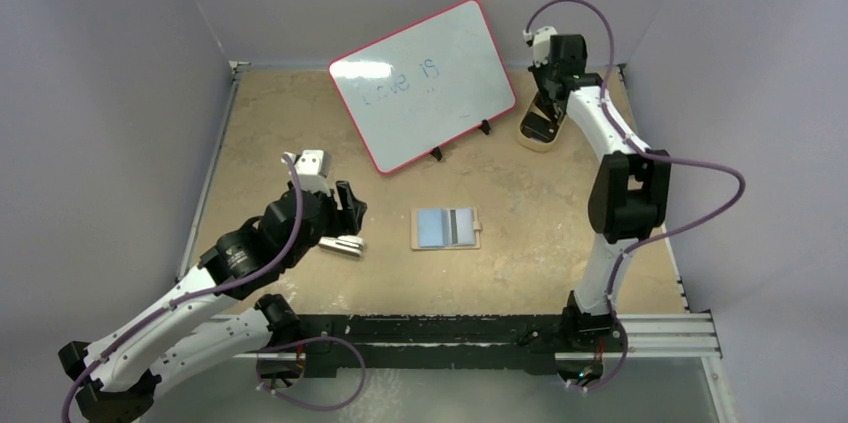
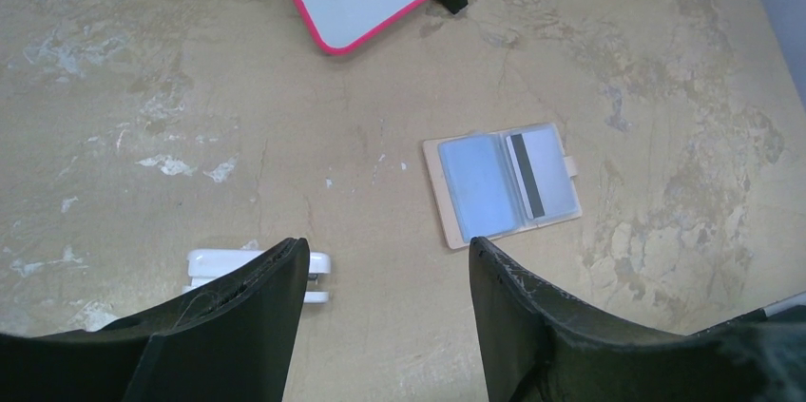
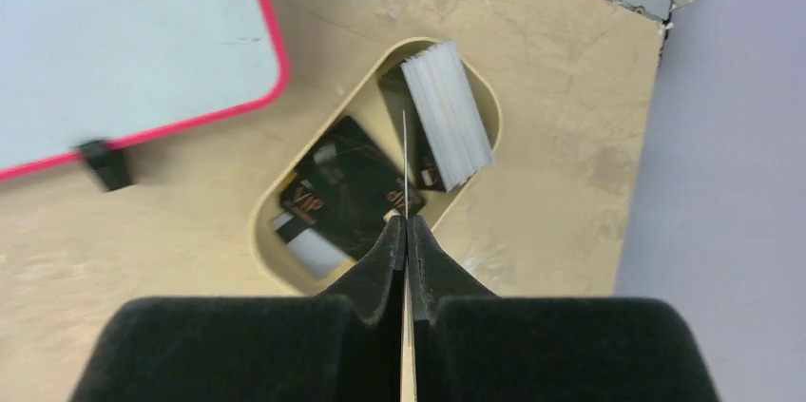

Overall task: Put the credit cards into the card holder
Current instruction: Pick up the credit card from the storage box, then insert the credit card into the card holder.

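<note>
Purple-grey walls box in a mottled tan surface (image 1: 520, 273), with a pink-rimmed whiteboard (image 1: 425, 83) propped at the far middle. I see the card holder (image 1: 446, 228) lying open and flat near the centre of the surface, well apart from both arms. From the left wrist camera I can make out a pale blue card (image 2: 478, 183) in its left pocket and a grey card with a dark stripe (image 2: 542, 179) in its right pocket, with the snap tab sticking out on the right side.

My left hand (image 2: 385, 255) hangs to the left of the holder with its jaws spread wide and nothing between them. A white block (image 2: 214, 264) lies on the surface just beside its left finger.

My right hand (image 3: 406, 221) is at the far right, above the oval tray (image 3: 418, 43). Its jaws are pressed together on a thin card (image 3: 404, 155), which I see edge-on as a fine line rising from the fingertips. Below it the tray holds black cards (image 3: 347, 183) marked VIP and a white stack (image 3: 447, 117) leaning against the tray's right wall.
</note>
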Motion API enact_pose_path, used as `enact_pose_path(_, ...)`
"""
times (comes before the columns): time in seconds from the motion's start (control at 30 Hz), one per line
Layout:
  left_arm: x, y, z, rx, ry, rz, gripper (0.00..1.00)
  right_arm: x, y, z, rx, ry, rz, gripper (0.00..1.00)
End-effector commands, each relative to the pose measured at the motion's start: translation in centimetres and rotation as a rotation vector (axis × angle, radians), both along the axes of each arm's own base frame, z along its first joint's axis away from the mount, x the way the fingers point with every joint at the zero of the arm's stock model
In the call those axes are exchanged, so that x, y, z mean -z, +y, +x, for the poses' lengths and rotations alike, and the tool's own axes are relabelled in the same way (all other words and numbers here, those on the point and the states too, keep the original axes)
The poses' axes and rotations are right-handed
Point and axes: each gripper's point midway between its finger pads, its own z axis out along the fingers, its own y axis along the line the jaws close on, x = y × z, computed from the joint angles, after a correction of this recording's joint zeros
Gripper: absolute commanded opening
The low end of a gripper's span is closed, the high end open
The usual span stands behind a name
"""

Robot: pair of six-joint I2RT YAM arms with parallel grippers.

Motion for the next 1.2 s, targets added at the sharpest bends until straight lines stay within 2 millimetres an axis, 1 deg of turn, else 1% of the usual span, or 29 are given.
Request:
enact_pose_path(0.0,-0.8,-0.2,0.5,-0.022,-0.014,-0.014,0.61,-4.0,3.8,-3.3,0.039,-0.072,0.259,0.00)
enact_pose_path(0.17,0.1,-0.8,0.7,-0.039,0.035,-0.028,0.57,-7.0,8.8,-7.4,0.021,-0.150,0.511,0.00)
enact_pose_path(0.23,0.6,-1.4,0.7,-0.036,0.054,-0.050,0.55,-7.9,12.1,-9.4,-0.064,-0.150,0.633,0.00)
enact_pose_path(0.3,1.2,-2.3,0.8,-0.020,0.072,-0.072,0.54,-8.5,15.0,-11.5,-0.125,-0.136,0.713,0.00)
enact_pose_path(0.33,1.5,-2.7,0.7,-0.010,0.086,-0.080,0.54,-8.4,16.6,-12.5,-0.165,-0.117,0.741,0.00)
enact_pose_path(0.37,1.8,-3.0,0.7,-0.005,0.096,-0.087,0.53,-8.2,17.7,-13.5,-0.187,-0.095,0.760,0.00)
enact_pose_path(0.5,2.6,-4.1,0.9,0.012,0.123,-0.097,0.46,-6.9,21.1,-16.4,-0.211,-0.012,0.874,0.00)
enact_pose_path(0.53,2.7,-4.5,1.0,0.021,0.128,-0.100,0.41,-5.9,21.9,-17.3,-0.211,0.028,0.909,0.00)
enact_pose_path(0.57,3.0,-4.8,1.0,0.029,0.136,-0.098,0.32,-5.5,22.7,-18.1,-0.226,0.057,0.946,0.00)
enact_pose_path(0.6,3.3,-5.0,1.1,0.034,0.141,-0.095,0.27,-5.0,23.4,-18.8,-0.233,0.085,0.975,0.00)
enact_pose_path(0.67,4.0,-5.4,1.2,0.038,0.154,-0.096,0.15,-4.3,24.4,-19.9,-0.227,0.115,1.032,0.00)
enact_pose_path(0.7,4.4,-5.7,1.2,0.043,0.162,-0.100,0.10,-3.3,24.7,-20.7,-0.224,0.140,1.053,0.00)
enact_pose_path(0.77,5.1,-6.4,1.4,0.053,0.172,-0.111,0.00,-2.2,25.0,-21.5,-0.215,0.168,1.089,0.00)
enact_pose_path(0.9,7.2,-7.7,1.8,0.064,0.203,-0.120,0.00,0.1,25.0,-22.9,-0.173,0.198,1.157,0.00)
enact_pose_path(1.03,9.3,-8.6,2.3,0.060,0.229,-0.125,0.00,2.6,24.8,-24.0,-0.151,0.238,1.179,0.00)
enact_pose_path(1.17,11.5,-9.7,2.5,0.068,0.263,-0.139,0.00,4.5,24.5,-24.6,-0.116,0.262,1.177,0.00)
